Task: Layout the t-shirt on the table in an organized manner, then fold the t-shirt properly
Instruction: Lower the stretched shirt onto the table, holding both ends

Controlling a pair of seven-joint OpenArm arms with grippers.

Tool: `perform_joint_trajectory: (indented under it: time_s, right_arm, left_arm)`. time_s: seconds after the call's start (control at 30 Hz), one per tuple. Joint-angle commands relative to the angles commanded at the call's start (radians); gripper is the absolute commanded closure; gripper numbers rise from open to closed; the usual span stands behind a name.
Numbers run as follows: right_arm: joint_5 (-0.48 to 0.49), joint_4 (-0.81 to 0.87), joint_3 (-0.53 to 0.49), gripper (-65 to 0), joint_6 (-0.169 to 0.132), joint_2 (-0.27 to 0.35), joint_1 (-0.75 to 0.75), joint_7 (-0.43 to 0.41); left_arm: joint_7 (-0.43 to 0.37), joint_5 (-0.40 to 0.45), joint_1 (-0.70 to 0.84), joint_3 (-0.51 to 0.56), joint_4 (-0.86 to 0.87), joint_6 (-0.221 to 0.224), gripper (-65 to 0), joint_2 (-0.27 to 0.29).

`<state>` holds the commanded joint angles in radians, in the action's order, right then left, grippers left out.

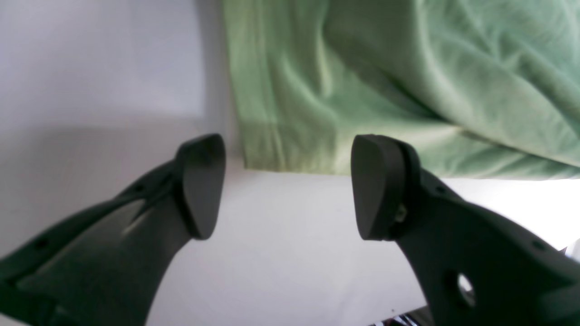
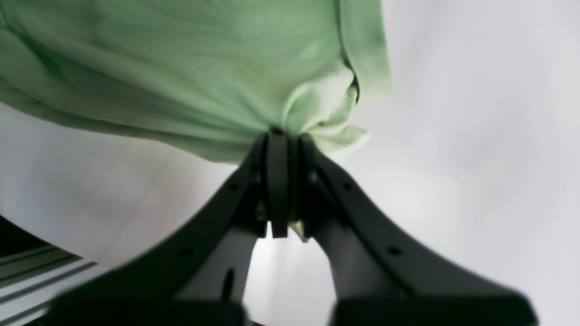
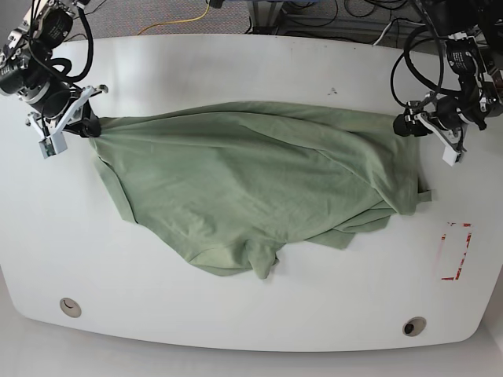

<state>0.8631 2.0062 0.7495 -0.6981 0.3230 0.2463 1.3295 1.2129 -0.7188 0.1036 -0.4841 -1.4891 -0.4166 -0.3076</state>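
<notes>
The pale green t-shirt (image 3: pixel 251 181) lies spread and wrinkled across the middle of the white table (image 3: pixel 236 63), wide at the back and bunched toward the front. My right gripper (image 3: pixel 88 126) is at the shirt's left corner in the base view. In the right wrist view it (image 2: pixel 283 140) is shut on a pinched bunch of the shirt (image 2: pixel 181 68). My left gripper (image 3: pixel 405 124) is at the shirt's right edge. In the left wrist view it (image 1: pixel 287 181) is open and empty, with the shirt's hem (image 1: pixel 362 81) just beyond its fingertips.
A red rectangular marking (image 3: pixel 454 251) is on the table at the right. Two round grommet holes (image 3: pixel 70 307) (image 3: pixel 414 325) sit near the front edge. Cables (image 3: pixel 314 20) lie beyond the table's back edge. A small dark speck (image 3: pixel 332 91) is behind the shirt.
</notes>
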Motion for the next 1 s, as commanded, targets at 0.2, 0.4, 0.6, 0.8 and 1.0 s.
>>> perform_joint_trajectory:
  time_s: [0.2, 0.4, 0.6, 0.8, 1.0]
  right_arm:
    - [0.0, 0.0, 0.0, 0.0, 0.0, 0.0, 0.0, 0.0]
    - [0.0, 0.0, 0.002, 0.0, 0.0, 0.0, -0.011, 0.0]
    - [0.0, 0.0, 0.002, 0.0, 0.0, 0.0, -0.014, 0.0]
    - [0.0, 0.0, 0.002, 0.0, 0.0, 0.0, -0.014, 0.0]
    - [0.0, 0.0, 0.002, 0.0, 0.0, 0.0, -0.015, 0.0]
  left_arm:
    - [0.0, 0.025, 0.0, 0.014, -0.002, 0.0, -41.0, 0.026]
    - [0.005, 0.021, 0.0, 0.041, -0.003, 0.0, -40.7, 0.041]
    - [0.005, 0.021, 0.002, 0.08, -0.005, 0.0, -26.2, 0.041]
    - [0.005, 0.021, -0.002, 0.078, -0.005, 0.0, -5.4, 0.043]
    - [0.006, 0.018, -0.021, 0.055, -0.072, 0.0, -1.1, 0.044]
